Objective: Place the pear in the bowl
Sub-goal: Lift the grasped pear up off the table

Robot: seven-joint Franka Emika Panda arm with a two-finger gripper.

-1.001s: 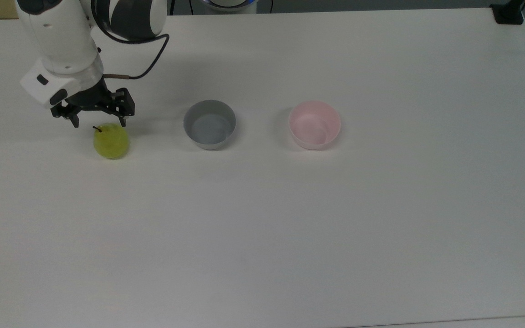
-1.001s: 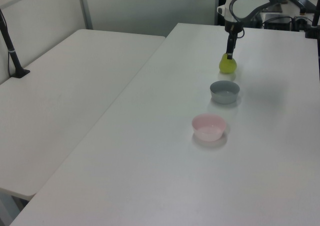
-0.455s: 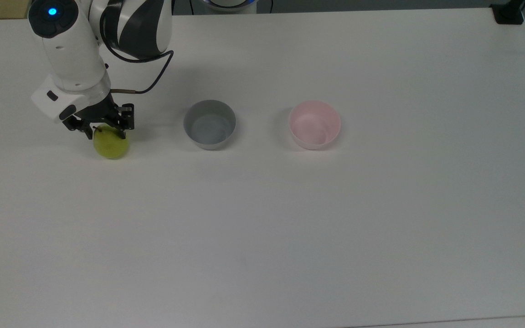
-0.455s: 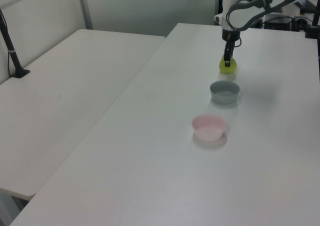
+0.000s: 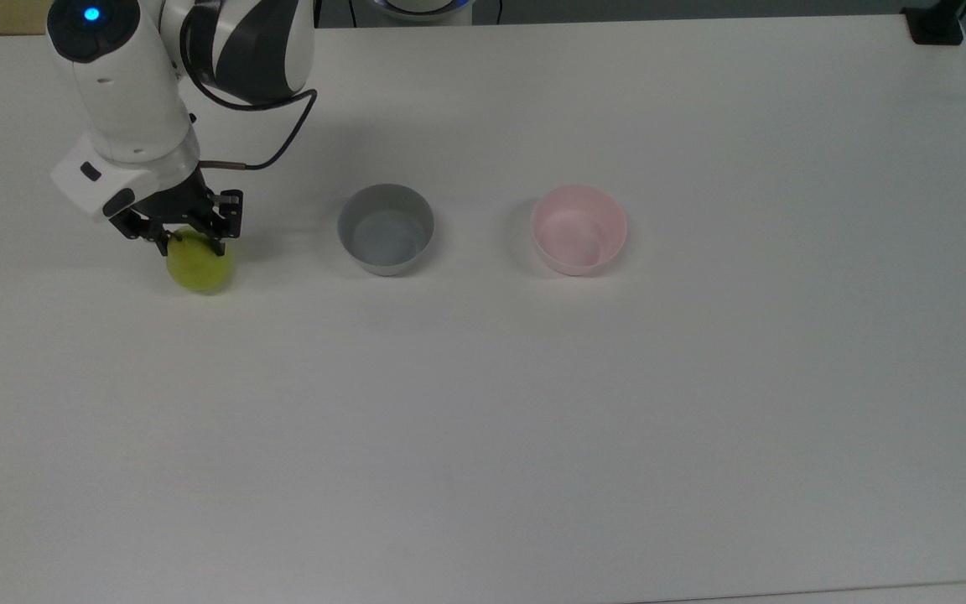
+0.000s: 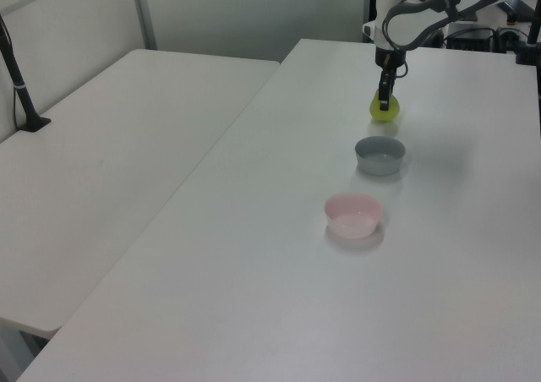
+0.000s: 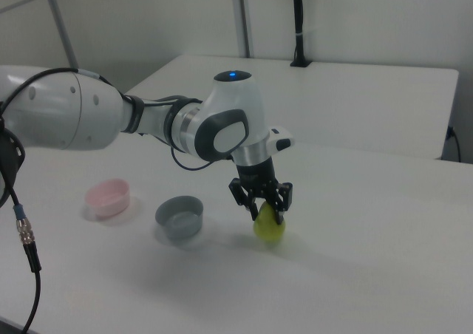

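The gripper (image 5: 191, 242) sits on top of the pear (image 5: 199, 266), its two dark fingers (image 7: 280, 202) straddling the upper part of the fruit near the stem end. They look pressed against the pear's sides, so I judge it clamped on the pear, though whether the grip is fully tight is hard to say. In the right view the pear (image 7: 270, 229) rests on the worktop (image 5: 533, 419) or hangs only just above it, with its shadow directly beneath.

Taking the pear as the landmark: the grey bowl (image 5: 386, 229) stands near it toward the top view's right, and the pink bowl (image 5: 579, 230) stands further along the same line, well apart from the pear. The three lie in a nearly straight row. So the coming move turns on this: the target lies beyond the grey bowl, and the carry must pass over or around that bowl.

The pear stands roughly upright, its long axis close to vertical under the gripper, which comes straight down on it.

From the pear, the worktop's far edge and the arm's base lie toward the top view's top. The worktop around the row is open on all sides, and the pink bowl sits well in from every edge. A lift high enough to clear the grey bowl's rim looks like the main need.
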